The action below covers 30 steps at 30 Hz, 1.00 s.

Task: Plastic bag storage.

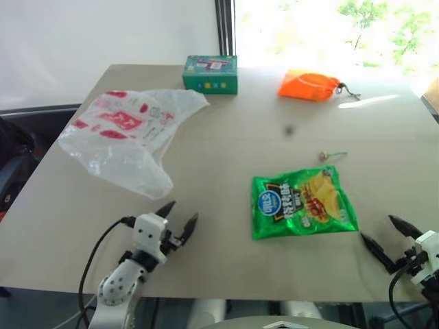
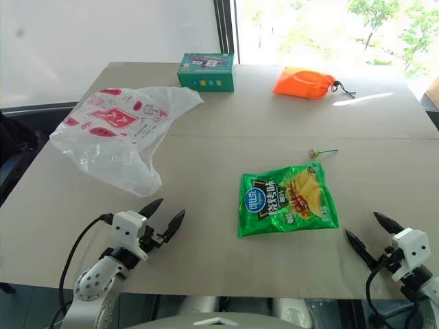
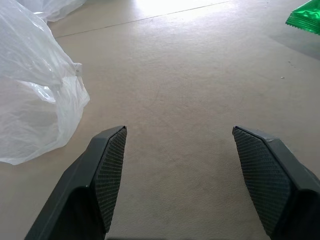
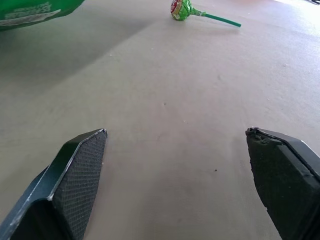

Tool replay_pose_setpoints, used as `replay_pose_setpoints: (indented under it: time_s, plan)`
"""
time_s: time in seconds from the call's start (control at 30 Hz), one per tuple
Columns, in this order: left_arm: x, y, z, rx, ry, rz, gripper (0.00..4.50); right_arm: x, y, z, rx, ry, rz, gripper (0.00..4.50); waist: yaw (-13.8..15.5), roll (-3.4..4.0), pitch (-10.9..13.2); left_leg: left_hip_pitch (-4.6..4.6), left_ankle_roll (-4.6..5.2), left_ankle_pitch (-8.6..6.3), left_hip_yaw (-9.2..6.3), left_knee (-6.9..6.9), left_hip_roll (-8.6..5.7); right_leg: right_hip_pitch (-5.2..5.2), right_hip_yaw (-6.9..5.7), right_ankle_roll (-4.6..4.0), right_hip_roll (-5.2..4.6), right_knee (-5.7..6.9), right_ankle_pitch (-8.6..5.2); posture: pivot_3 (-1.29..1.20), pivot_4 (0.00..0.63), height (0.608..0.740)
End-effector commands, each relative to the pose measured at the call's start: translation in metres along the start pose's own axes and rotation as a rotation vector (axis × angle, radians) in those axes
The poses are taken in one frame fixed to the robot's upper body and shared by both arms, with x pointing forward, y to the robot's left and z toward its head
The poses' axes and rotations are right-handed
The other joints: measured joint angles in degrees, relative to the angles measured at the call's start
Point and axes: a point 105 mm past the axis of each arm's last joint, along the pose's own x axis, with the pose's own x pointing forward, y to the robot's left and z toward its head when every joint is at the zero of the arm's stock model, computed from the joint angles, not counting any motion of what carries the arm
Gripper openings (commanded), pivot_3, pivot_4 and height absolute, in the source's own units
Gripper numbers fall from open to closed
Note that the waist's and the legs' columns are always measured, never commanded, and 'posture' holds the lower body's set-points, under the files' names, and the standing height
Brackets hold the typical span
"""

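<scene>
- Looking down over both arms, I have the left gripper (image 1: pixel 180 214) partly open above the near edge of the table (image 1: pixel 226 164), nothing between its fingers.
- The plastic bag (image 1: pixel 127 133) lies crumpled ahead of the left fingers and off to their outer side; its nearest lobe sits just beyond the fingertips, not touching them.
- Bare tabletop runs straight ahead of the left fingers, with open room toward the green chip packet (image 1: pixel 302 202) on their inner side.
- My right gripper (image 2: pixel 374 236) is open wider and holds nothing, low at the near right edge of the table.
- Ahead of the right fingers the surface is bare up to a green lollipop (image 4: pixel 186 10); the chip packet's edge lies on their inner side.
- A green box (image 1: pixel 210 74) and an orange pouch (image 1: pixel 309 86) sit along the far edge.
</scene>
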Motion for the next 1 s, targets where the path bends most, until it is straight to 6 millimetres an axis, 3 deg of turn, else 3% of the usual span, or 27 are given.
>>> replay_pose_setpoints:
  time_s: [0.03, 0.87, 1.0]
  plan:
    - [-0.004, 0.0, -0.004, -0.003, 0.013, -0.004, 3.56, 0.003, -0.002, 0.004, -0.005, -0.021, -0.002, 4.5, -0.04, 0.0, 0.0, 0.0, 0.0, 0.0, 0.0, 0.0, 0.0, 0.0, 0.0, 0.0, 0.0, 0.0, 0.0, 0.0, 0.15, 0.74]
    - [-0.006, 0.001, 0.0, -0.007, -0.013, 0.025, 3.56, 0.015, 0.005, 0.004, 0.006, -0.037, 0.025, 4.5, -0.17, 0.01, 0.02, 0.0, 0.01, -0.01, 0.01, -0.03, 0.0, -0.02, 0.01, 0.0, 0.0, -0.02, 0.0, 0.0, 0.15, 0.74]
    - [-0.005, 0.004, 0.006, 0.013, -0.04, 0.049, 3.56, 0.015, 0.002, 0.012, -0.008, -0.062, 0.02, 4.5, -0.16, 0.01, 0.02, 0.0, 0.01, -0.01, 0.01, -0.03, 0.0, -0.02, 0.01, 0.0, 0.0, -0.02, 0.0, 0.0, 0.15, 0.74]
